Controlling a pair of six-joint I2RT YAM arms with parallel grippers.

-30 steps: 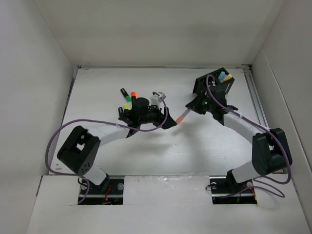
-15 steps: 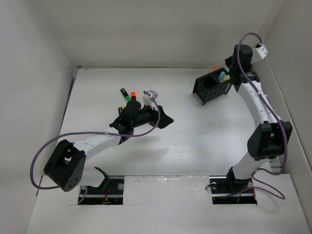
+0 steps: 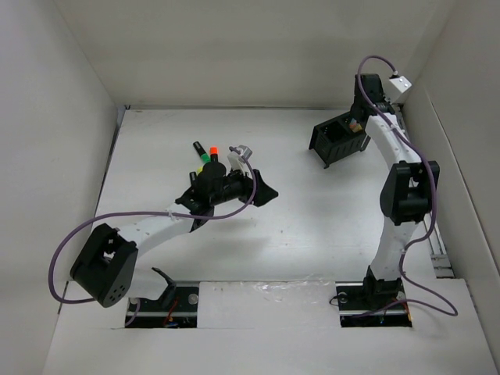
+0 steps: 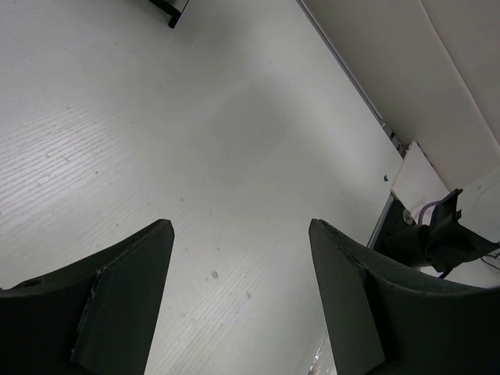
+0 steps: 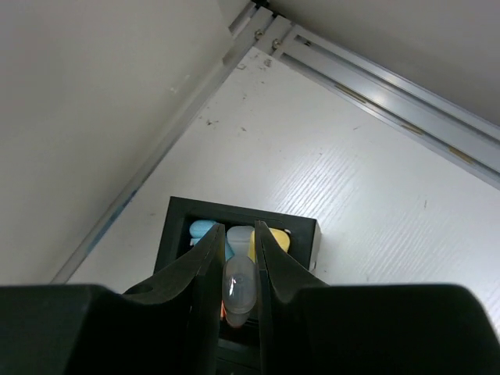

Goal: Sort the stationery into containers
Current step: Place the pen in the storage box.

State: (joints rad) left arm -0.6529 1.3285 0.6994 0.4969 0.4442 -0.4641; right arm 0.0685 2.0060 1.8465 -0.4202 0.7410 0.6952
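Right gripper (image 5: 238, 234) was closed on a clear-capped marker (image 5: 237, 289), its barrel mostly hidden, above the partly covered organiser (image 5: 301, 230); left gripper (image 4: 241, 226) was seen open, empty.

Soft, even light is falling from above on the white table (image 3: 312, 226), so the top view is looking bright and sharp, without strong glare. The arms are throwing only faint, blurred shadows, for example under the left gripper (image 3: 264, 191). In the left wrist view its fingers (image 4: 121, 301) are showing almost black, and the table is getting greyer towards them. In the right wrist view the metal rail (image 5: 367, 82) is shining a little. The right gripper (image 5: 237, 233) and the pale marker (image 5: 237, 293) between its jaws are looking soft and out of focus, and the inside of the organiser (image 5: 250, 215) is lying in shade.
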